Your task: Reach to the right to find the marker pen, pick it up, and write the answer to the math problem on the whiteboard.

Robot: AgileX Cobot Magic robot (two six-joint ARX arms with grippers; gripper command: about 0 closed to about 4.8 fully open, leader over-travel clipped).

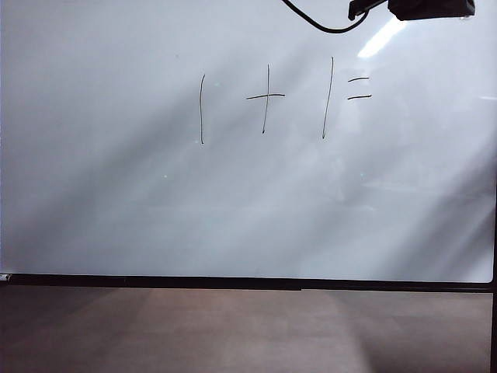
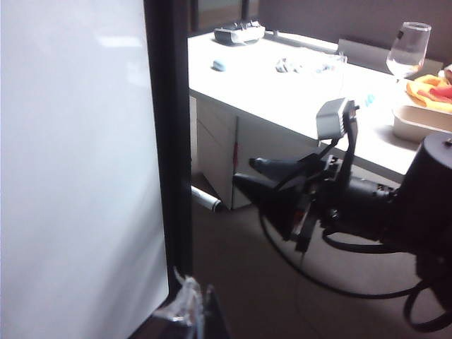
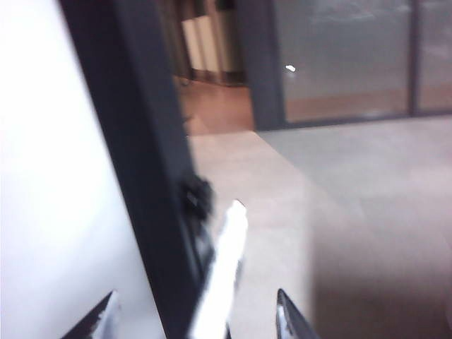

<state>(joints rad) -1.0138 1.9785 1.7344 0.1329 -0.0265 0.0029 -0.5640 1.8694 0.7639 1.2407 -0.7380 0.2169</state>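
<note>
The math problem sits high on the whiteboard, no answer after it. The right gripper hangs at the board's frame edge, jaws wide, marker pen between them. Left gripper: can't tell.

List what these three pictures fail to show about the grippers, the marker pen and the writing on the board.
- Left gripper: in no view; open or shut cannot be told.
- Right gripper: open, but its fingertips are cut off by the right wrist picture's edge.
- Marker pen: motion-blurred in the right wrist view; tip unreadable.
- Whiteboard: the exterior view's edges crop it.
- Math problem: readable; no answer after it.
</note>
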